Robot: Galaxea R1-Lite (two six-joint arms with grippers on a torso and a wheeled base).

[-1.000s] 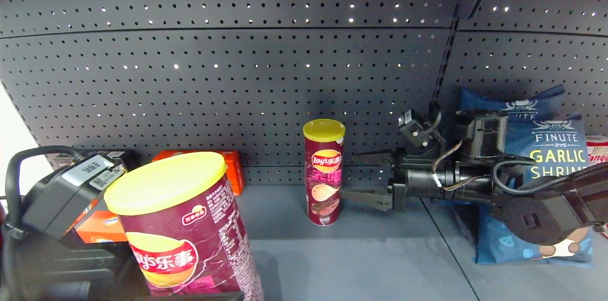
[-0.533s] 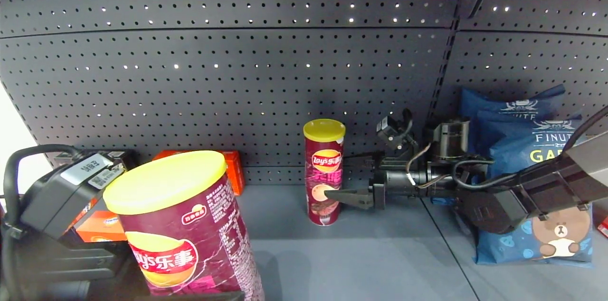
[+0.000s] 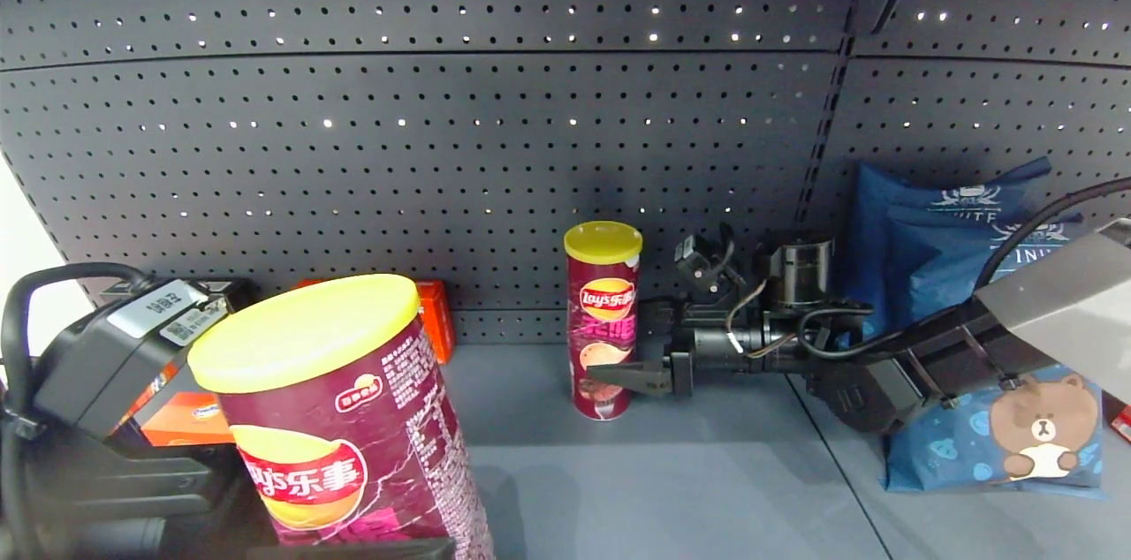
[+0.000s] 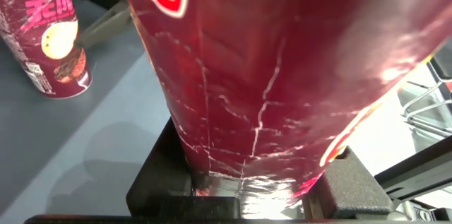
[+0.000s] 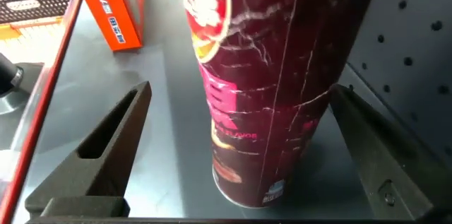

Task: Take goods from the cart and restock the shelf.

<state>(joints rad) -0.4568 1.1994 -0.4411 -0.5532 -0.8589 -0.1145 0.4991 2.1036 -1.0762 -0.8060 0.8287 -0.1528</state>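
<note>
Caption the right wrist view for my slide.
Open right gripper straddling the upright chip can on the shelf, orange box nearby.

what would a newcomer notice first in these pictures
The big maroon chip can, yellow-lidded, sits close up at the lower left of the head view, held in the left gripper. Next, a second chip can stands upright mid-shelf, with the right gripper open on either side of it. Blue snack bags lean at the right.

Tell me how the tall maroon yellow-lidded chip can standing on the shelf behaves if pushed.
The tall maroon chip can stands upright on a narrow base, so it probably tips if nudged high. Its round wall would likely roll once down.
</note>
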